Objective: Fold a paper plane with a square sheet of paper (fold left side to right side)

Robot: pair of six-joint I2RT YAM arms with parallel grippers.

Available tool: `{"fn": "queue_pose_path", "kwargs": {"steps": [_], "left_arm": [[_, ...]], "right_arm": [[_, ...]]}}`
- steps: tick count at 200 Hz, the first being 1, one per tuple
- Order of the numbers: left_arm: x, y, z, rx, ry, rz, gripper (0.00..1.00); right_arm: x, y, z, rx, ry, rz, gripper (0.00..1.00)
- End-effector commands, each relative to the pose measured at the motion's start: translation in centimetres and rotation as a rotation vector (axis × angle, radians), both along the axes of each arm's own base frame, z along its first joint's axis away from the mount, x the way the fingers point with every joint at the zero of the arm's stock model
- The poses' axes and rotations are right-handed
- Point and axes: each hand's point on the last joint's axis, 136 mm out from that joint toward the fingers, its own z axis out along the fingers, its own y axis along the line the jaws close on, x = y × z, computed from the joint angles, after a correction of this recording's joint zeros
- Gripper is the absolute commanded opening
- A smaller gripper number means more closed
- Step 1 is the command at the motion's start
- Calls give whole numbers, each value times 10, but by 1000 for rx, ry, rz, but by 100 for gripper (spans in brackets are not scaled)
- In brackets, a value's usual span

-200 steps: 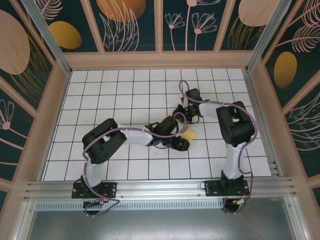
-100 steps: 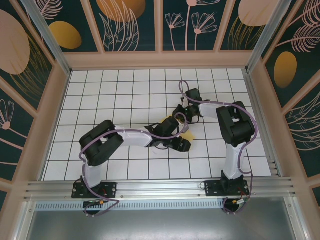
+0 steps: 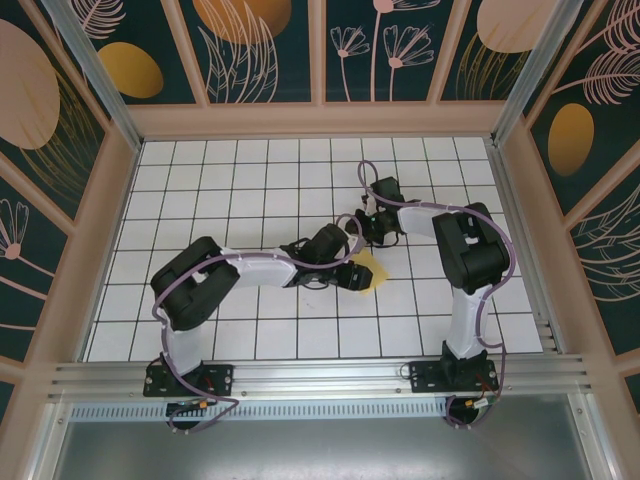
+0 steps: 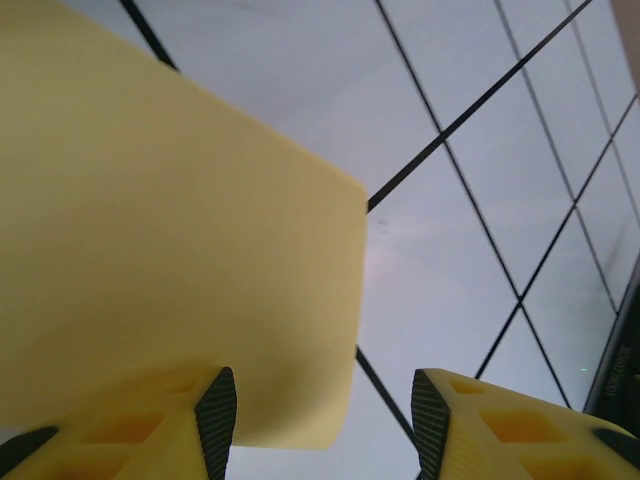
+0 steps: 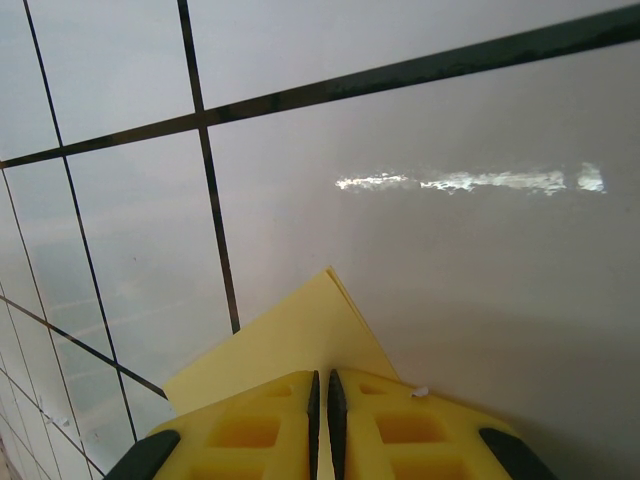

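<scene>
The yellow sheet of paper point(image 3: 366, 271), folded with doubled edges, lies on the white grid table at centre. In the right wrist view its pointed corner point(image 5: 322, 318) sticks out past my right gripper point(image 5: 321, 385), whose fingers are shut on it. From above, the right gripper point(image 3: 362, 233) sits at the paper's far edge. My left gripper point(image 3: 348, 272) is at the paper's left side. In the left wrist view the left gripper point(image 4: 325, 405) is open; the paper point(image 4: 170, 250) lies behind the left finger and reaches partway into the gap, away from the right finger point(image 4: 500, 425).
White tiles with black grid lines point(image 3: 250, 190) surround the paper. Both arms cross the middle of the table, the left forearm point(image 3: 262, 268) lying low from the left. Patterned walls point(image 3: 320, 50) enclose the table.
The left arm has swung back to the left and its gripper has shifted up-left off the paper, so more of the yellow sheet shows. The right gripper has stayed in place.
</scene>
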Motion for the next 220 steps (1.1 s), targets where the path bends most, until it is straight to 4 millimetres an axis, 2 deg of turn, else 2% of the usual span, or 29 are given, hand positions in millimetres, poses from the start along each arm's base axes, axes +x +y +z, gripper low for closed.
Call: {"fn": "queue_pose_path", "kwargs": {"steps": [1, 39, 72, 159, 193, 220], "left_arm": [[5, -6, -3, -1, -11, -2, 52], [-2, -6, -13, 20, 10, -26, 52], [-19, -7, -21, 44, 25, -81, 52], [-53, -17, -21, 21, 60, -177, 52], [-60, -16, -24, 14, 76, -188, 52], [-63, -18, -16, -19, 69, -203, 53]], "right_arm": [[-40, -13, -41, -110, 141, 16, 17], [-41, -12, -42, -108, 143, 13, 17], [-41, -13, -43, -111, 144, 14, 17], [-44, -15, -45, -113, 154, 8, 17], [-45, -14, -46, -111, 157, 7, 17], [-42, -11, -42, -92, 144, 12, 17]]}}
